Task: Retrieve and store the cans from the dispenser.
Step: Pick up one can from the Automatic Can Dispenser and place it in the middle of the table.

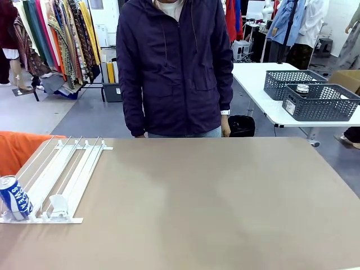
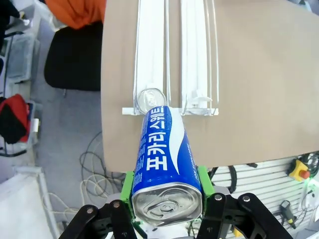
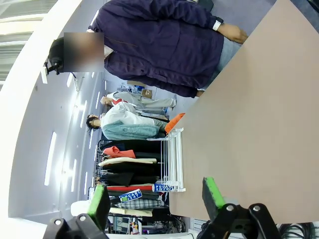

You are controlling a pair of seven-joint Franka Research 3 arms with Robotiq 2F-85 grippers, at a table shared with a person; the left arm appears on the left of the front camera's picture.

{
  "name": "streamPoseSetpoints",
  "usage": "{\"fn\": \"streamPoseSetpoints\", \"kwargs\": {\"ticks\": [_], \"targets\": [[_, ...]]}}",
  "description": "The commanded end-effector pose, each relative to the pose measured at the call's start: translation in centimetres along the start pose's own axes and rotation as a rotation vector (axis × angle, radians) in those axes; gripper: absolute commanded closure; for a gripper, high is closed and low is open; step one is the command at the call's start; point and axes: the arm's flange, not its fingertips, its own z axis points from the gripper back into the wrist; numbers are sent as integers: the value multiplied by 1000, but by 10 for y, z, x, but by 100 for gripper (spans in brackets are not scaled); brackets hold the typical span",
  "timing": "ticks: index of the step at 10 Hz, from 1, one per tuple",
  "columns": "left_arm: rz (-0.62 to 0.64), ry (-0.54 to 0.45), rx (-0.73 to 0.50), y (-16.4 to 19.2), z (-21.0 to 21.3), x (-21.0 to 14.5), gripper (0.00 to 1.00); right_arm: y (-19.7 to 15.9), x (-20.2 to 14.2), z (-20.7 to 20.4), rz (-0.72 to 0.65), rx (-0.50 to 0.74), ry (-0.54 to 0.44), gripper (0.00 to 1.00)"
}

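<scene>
The left gripper (image 2: 166, 191) is black, with bright green pads (image 2: 127, 193) and round grey screws (image 2: 215, 197) at its joints. The right gripper (image 3: 155, 199) looks the same: black links, green pads (image 3: 211, 192), small round pins. The person (image 1: 174, 67) wears a dark purple jacket (image 1: 169, 84) with long sleeves and a front zip, a white top (image 1: 169, 8) at the neck, blue jeans (image 1: 185, 134), and what may be a watch (image 1: 225, 112) on one wrist.

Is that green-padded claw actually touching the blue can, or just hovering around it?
Touching. The left wrist view shows the left gripper with its green pads pressed against both sides of the blue can, no gap.
</scene>
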Motion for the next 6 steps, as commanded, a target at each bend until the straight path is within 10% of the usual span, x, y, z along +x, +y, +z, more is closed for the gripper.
{"fn": "streamPoseSetpoints", "kwargs": {"ticks": [1,6], "targets": [[-82,28,52,-34,-14,10,100,2,2,-2,25,29,-12,0],[-523,105,76,-332,-82,83,100,2,2,-2,25,29,-12,0]]}}
